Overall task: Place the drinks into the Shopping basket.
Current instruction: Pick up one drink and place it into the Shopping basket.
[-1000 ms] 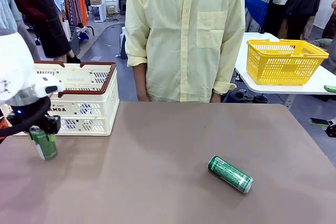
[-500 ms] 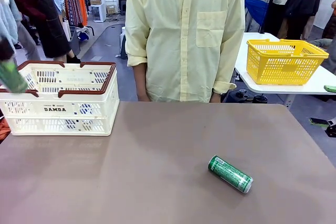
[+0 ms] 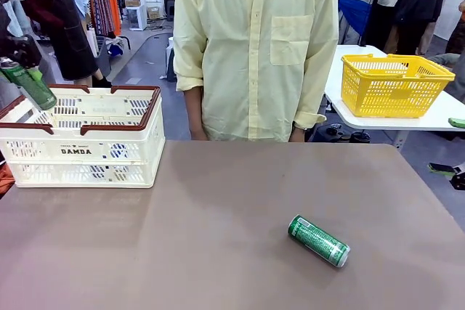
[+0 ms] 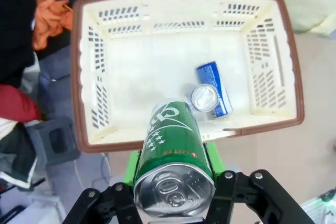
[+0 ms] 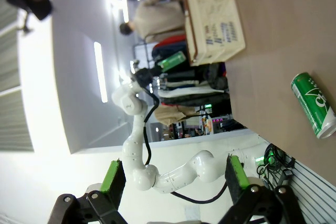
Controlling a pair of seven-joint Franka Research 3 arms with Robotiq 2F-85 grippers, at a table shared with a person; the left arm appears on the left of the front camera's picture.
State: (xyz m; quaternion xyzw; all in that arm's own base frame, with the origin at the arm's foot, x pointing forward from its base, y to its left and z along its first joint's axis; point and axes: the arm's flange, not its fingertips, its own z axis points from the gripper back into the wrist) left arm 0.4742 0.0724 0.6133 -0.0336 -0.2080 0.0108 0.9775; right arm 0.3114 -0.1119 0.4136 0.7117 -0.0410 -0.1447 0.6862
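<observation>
left gripper (image 4: pixel 173 167) is pinching a green can (image 4: pixel 170 129), long axis pointing down into the Shopping basket (image 4: pixel 83 87) right below; right gripper (image 5: pixel 173 179) hangs spread.

Open table (image 3: pixel 203 237) separates the Shopping basket (image 3: pixel 87 152), far left, from a green can (image 3: pixel 319 240), near right. Inside, a blue can (image 4: pixel 215 80) takes some floor.

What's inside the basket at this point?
A blue can lies on the basket floor. The green can in the left claw covers part of the floor.
</observation>
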